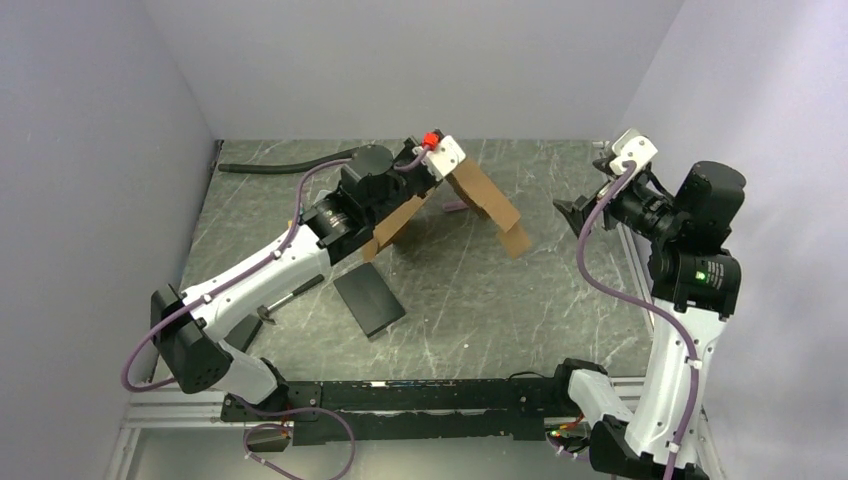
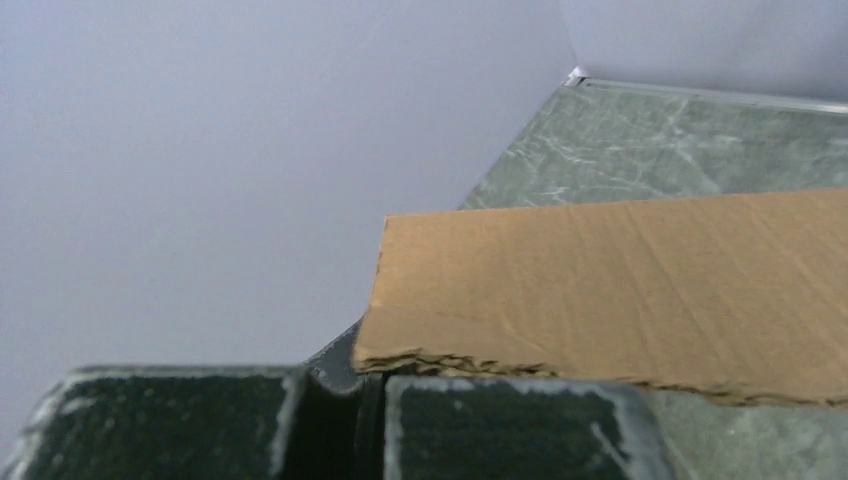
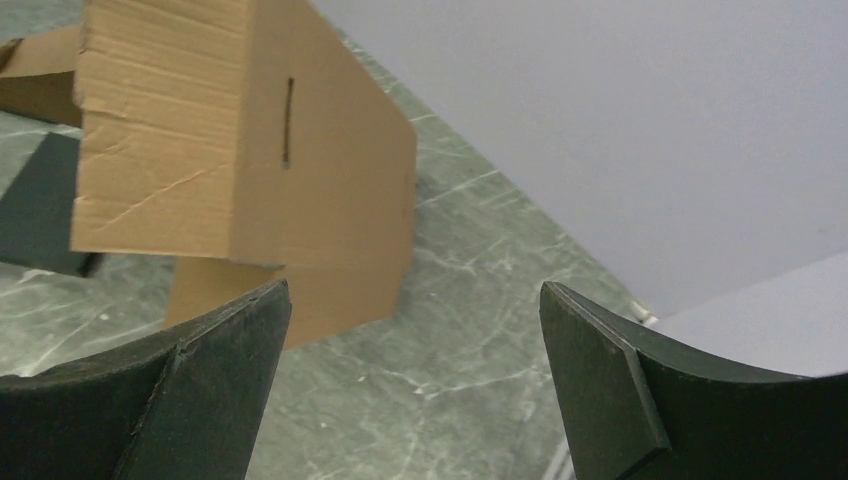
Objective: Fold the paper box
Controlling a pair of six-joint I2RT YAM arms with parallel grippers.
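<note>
Left gripper (image 2: 345, 395) is clamped on a ragged edge of the paper box (image 1: 490, 205), holding it up like a tent in the upper middle of the top view, with one brown panel sloping down toward the lower right. Right gripper (image 1: 573, 212) hangs with fingers wide apart just right of that panel's low end, so the box lies to its left, close by. It's plain matte corrugated cardboard with a thin slot (image 3: 288, 120) in one flap. A flat black slab (image 1: 370, 300) lies on the green marbled table (image 1: 480, 310).
</note>
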